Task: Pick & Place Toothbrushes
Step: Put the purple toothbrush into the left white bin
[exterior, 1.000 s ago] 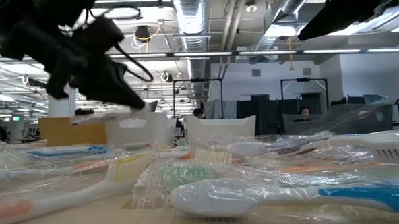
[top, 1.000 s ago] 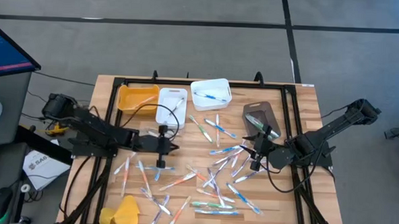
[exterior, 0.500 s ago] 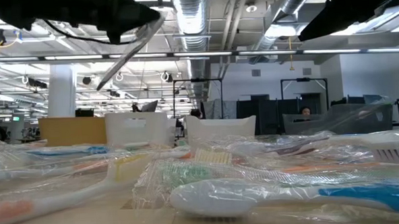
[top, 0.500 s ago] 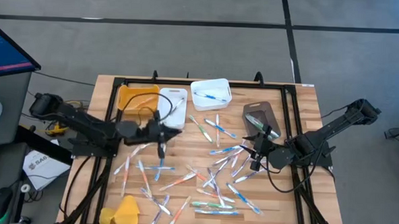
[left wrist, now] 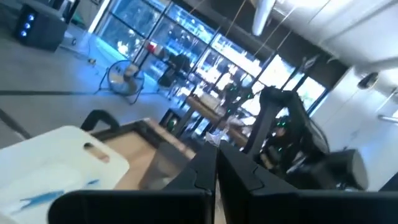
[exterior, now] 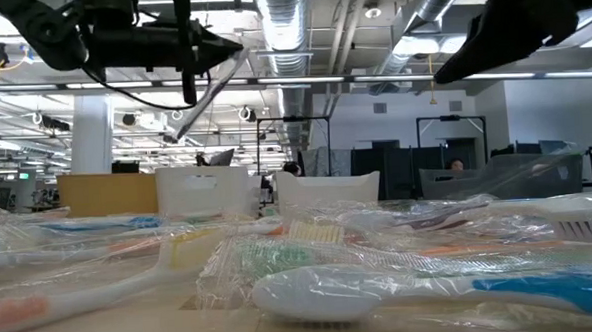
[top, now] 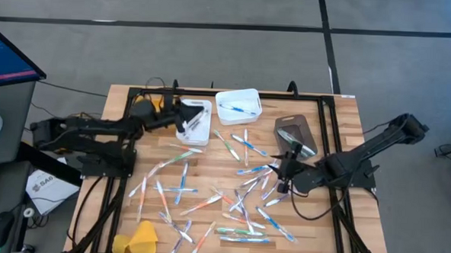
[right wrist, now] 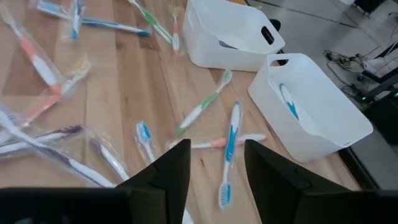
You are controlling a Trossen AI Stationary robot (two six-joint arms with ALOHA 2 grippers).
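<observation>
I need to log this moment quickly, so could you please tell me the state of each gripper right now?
Left gripper: shut on a toothbrush, above the white bin.
Right gripper: open, empty, above the loose toothbrushes.

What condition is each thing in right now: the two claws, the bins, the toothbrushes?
left gripper: shut on a toothbrush, above the white bin
right gripper: open, empty, over the table
second white bin: holds a blue toothbrush
orange bin: contents hidden
loose toothbrushes: scattered on the table
</observation>
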